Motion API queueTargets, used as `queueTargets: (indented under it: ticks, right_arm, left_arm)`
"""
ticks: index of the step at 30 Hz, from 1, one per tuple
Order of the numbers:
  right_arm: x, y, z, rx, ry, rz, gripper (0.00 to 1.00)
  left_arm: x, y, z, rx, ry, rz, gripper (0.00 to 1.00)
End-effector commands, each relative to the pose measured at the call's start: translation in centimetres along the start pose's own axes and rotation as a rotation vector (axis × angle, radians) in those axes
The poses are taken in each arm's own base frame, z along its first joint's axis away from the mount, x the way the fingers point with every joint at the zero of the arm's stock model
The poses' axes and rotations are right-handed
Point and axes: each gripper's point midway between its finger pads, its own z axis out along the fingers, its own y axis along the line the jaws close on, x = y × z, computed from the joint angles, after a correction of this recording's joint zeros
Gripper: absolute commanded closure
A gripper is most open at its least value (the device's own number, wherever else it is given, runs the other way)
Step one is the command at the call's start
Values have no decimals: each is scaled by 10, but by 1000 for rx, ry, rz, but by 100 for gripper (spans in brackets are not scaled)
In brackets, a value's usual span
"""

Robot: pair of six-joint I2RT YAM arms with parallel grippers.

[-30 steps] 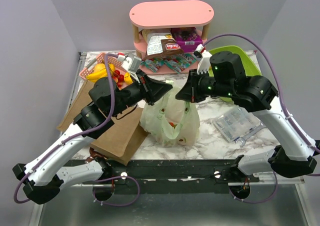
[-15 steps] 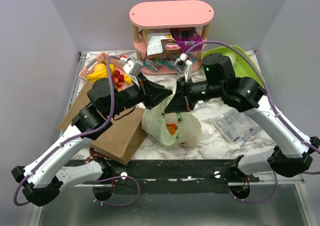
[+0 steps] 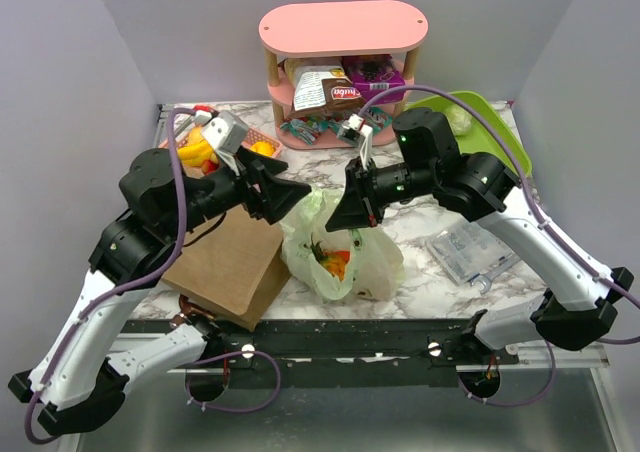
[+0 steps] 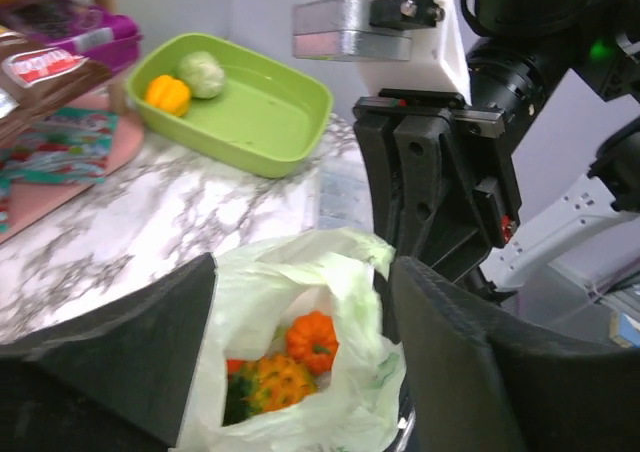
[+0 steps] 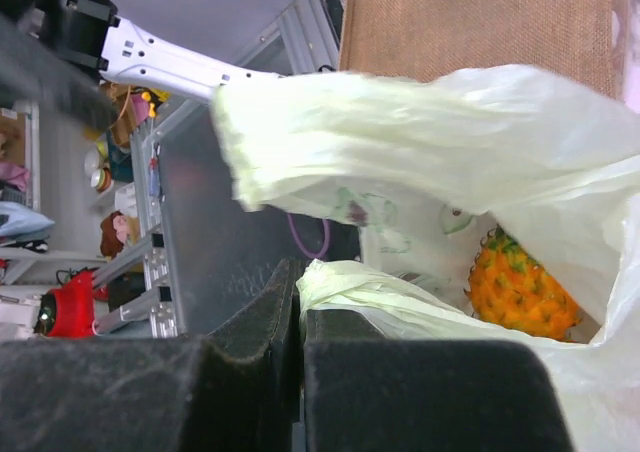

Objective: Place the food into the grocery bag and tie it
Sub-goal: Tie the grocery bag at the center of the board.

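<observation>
The pale-green grocery bag [image 3: 345,262] sits mid-table with its mouth open. Food lies inside it: a small orange pumpkin [image 4: 312,340] and a spiky orange-yellow fruit [image 4: 270,384], the latter also in the right wrist view [image 5: 515,287]. My right gripper [image 3: 337,217] is shut on a bunched strip of the bag's top edge [image 5: 400,307] and holds it up. My left gripper [image 3: 300,190] is open at the bag's upper left. In the left wrist view its fingers [image 4: 130,362] frame the bag [image 4: 300,272] without pinching it. A snack pack [image 3: 325,87] and purple box [image 3: 375,72] stay on the shelf.
A stiff brown burlap bag [image 3: 225,267] lies left of the grocery bag. The pink shelf [image 3: 343,27] stands at the back. A green tray [image 4: 250,112] at back right holds an orange pepper [image 4: 167,93] and a pale cabbage [image 4: 203,73]. A clear plastic pack [image 3: 465,247] lies right.
My left gripper has let go of the bag, opened, and drawn back to the left. The right gripper has carried its strip of bag leftward, and the bag's mouth now gapes.
</observation>
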Motion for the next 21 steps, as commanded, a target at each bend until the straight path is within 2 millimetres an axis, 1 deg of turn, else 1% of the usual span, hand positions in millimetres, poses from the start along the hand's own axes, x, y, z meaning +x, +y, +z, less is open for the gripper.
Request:
queueTargets:
  ticks: [1,3,4,6,9,13,16,18,20,21]
  right_arm:
    - [7,-3,6,-18,35,-39,99]
    - [8,-5,6,-12,40,-50,99]
    - [8,-5,5,-8,42,-58,99]
    - [8,-6,3,2,39,-65,99]
    - [10,-6,2,7,39,-63,99]
    - [18,-5,1,-5,54,-39,99]
    - [24,-4,0,-11,61,-19,100]
    - [26,-5,-2,-1,59,-8,99]
    - [28,-5,-4,7,54,-2,99]
    - [28,-4,-6,11,50,-1,99]
  left_arm:
    - [3,17,-27,-102,36,96,35]
    - [7,21,-32,-114,51,145,44]
    - [14,25,-32,-118,73,173,48]
    - [23,29,-33,-122,101,212,52]
    - [39,33,-40,-119,152,257,54]
    - [60,19,-46,-4,202,301,56]
    - [78,6,-44,111,256,297,56]
    - [88,2,-43,158,306,293,56]
    - [96,-4,-42,220,346,284,59]
    - [99,-11,-42,268,361,269,60]
